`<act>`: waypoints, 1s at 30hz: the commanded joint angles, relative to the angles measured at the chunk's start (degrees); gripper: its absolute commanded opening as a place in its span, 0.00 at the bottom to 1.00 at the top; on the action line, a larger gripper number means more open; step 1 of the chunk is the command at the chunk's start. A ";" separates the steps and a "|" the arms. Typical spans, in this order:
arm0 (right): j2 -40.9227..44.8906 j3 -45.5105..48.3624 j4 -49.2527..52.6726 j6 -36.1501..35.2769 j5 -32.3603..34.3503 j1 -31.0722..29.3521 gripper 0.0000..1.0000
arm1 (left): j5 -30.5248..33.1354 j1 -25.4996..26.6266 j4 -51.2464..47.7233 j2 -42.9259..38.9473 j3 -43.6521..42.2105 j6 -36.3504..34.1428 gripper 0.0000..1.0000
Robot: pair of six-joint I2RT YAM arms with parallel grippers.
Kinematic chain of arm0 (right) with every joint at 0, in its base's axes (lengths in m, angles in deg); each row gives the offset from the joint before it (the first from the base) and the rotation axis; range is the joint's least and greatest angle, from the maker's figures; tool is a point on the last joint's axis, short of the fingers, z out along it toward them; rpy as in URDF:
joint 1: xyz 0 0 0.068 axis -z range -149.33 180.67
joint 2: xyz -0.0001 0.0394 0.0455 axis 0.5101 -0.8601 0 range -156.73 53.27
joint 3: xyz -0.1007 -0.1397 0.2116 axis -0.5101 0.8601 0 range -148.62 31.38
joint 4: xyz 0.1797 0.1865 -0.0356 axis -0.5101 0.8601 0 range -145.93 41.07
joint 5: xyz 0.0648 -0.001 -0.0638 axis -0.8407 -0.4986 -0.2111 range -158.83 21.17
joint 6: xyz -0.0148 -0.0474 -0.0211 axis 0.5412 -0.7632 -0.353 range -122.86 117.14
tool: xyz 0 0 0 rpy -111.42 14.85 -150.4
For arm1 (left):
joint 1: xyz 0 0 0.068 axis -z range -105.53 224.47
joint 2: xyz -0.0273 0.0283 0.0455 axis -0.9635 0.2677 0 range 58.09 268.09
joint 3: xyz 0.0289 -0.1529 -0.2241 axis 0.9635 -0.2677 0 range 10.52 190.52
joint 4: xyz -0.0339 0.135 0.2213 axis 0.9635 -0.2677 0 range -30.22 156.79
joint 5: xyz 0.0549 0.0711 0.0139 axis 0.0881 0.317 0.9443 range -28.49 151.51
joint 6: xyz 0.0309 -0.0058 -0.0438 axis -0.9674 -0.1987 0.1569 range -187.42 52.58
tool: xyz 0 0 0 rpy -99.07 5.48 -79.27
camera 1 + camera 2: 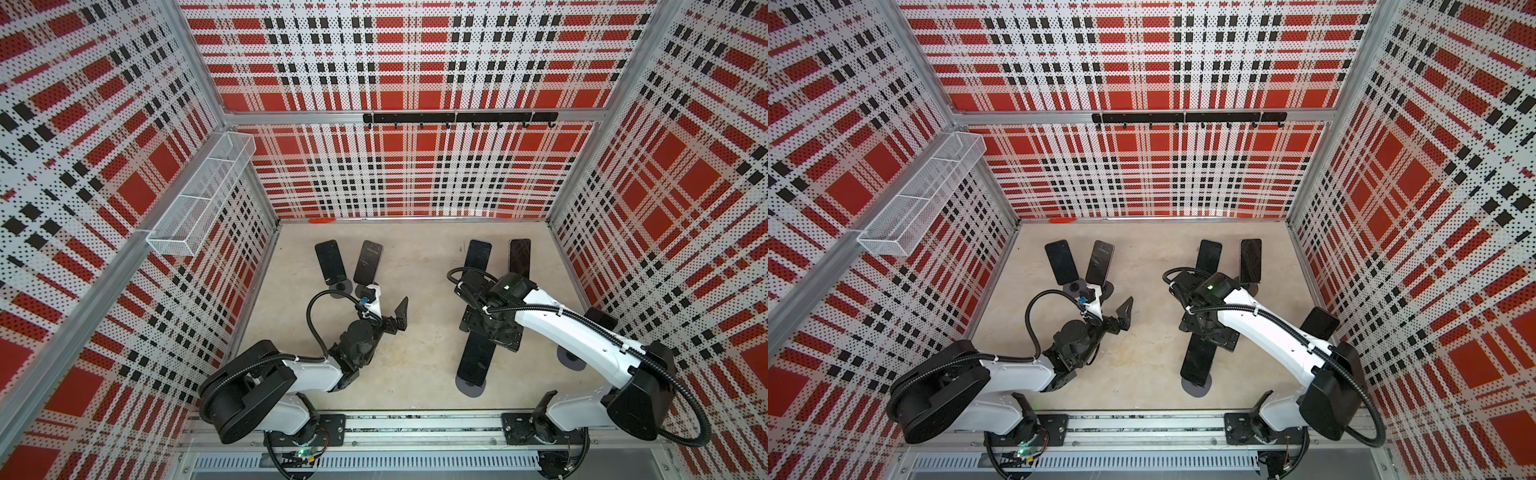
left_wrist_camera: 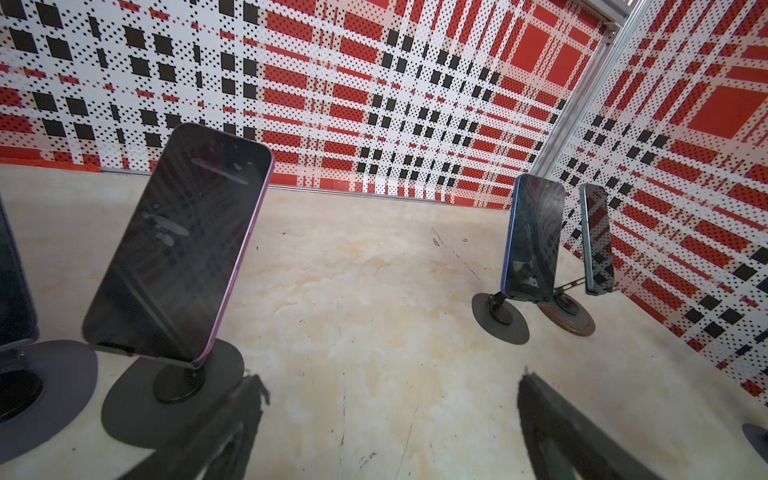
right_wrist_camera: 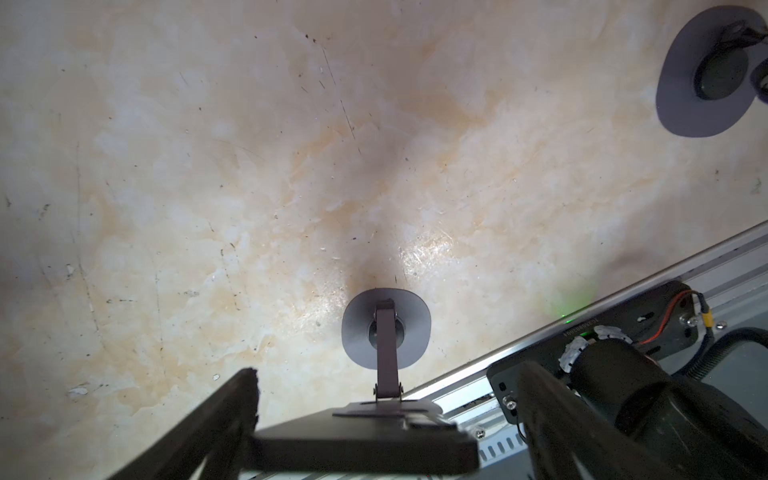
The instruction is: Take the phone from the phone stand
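Straddling the upper end of a dark phone (image 3: 365, 446), the right end effector (image 3: 388, 372) has its fingers spread wide, one on either side of the handset. The close, blurred wrist view makes it hard to say whether either finger touches it, though they look apart from it. That phone sits on its phone stand (image 3: 356, 332), whose round grey base rests on the pale marbled surface (image 1: 415, 270) near the front rail, right of centre in both top views. The left end effector (image 2: 390, 378) is likewise spread open and holds nothing, hovering low over bare surface just beside a purple-edged phone (image 2: 178, 245) tilted on its own stand. A blue phone (image 2: 532, 237) and a teal phone (image 2: 598, 241) stand side by side toward the back right corner.
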 commanded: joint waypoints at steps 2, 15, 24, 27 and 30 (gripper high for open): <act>1.02 1.90 -2.63 2.75 -0.68 -1.06 1.00 | 0.95 0.52 -0.32 0.87 1.39 -0.28 0.98; 1.09 5.31 -5.54 3.96 -0.95 -1.91 0.99 | 1.89 0.52 -0.85 1.22 1.48 0.68 0.98; 0.06 7.54 -7.69 3.61 -2.39 -3.51 0.88 | 2.26 0.52 -1.01 1.74 1.70 1.30 0.98; -0.21 7.93 -7.74 3.39 -2.09 -3.71 0.86 | 2.63 0.52 -1.27 1.84 1.83 1.30 0.98; 0.09 8.06 -7.64 3.39 -1.90 -3.80 0.81 | 3.42 0.52 -1.51 1.75 1.74 1.36 0.98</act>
